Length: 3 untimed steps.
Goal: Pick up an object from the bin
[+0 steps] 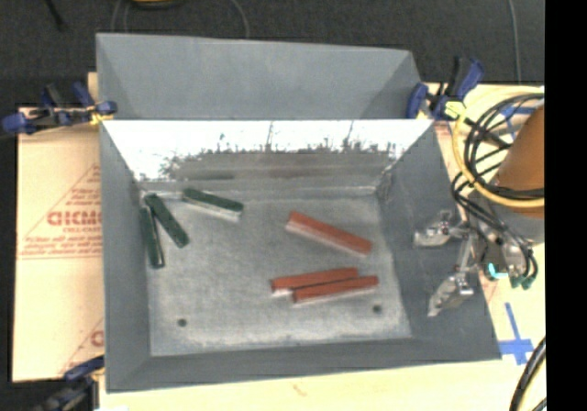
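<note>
My gripper (438, 269) hangs over the bin's right sloping wall with its two metal fingers spread apart and nothing between them. Nearest to it on the bin floor lie a red-brown bar (328, 233), set at a slant, and two red-brown bars side by side (323, 285) just below it. All three lie to the left of the gripper, apart from it.
Three dark green bars lie at the floor's left: one slanted near the back (213, 203), two crossing at their upper ends (165, 221), (150, 238). The arm with its orange cover and black cables stands at the right rim.
</note>
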{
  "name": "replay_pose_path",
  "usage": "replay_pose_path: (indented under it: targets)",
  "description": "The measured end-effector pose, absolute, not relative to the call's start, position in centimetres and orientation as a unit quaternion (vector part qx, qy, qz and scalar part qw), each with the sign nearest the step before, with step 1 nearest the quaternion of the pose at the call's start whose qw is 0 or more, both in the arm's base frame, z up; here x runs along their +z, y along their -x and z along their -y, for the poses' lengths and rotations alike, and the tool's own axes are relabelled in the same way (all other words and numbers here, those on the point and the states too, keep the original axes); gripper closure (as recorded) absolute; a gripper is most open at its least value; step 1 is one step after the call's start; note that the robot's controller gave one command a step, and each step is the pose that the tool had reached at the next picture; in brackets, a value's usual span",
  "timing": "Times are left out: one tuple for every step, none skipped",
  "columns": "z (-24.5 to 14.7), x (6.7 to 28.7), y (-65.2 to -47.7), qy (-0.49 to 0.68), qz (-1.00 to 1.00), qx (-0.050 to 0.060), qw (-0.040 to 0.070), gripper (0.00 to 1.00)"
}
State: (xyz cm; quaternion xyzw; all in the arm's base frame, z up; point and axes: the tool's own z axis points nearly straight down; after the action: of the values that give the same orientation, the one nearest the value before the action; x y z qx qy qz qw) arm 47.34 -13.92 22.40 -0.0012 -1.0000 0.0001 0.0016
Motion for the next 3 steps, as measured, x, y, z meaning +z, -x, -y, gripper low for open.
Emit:
replay_pose_path:
  targets:
    - [13.9,22.7,-47.5,0.000,1.000,0.001,-0.002,0.00]
    - [9.5,16.6,-49.6,0.022,1.000,0.001,-0.005,0.00]
    - [8.4,13.8,-50.8,-0.035,0.999,-0.001,-0.001,0.00]
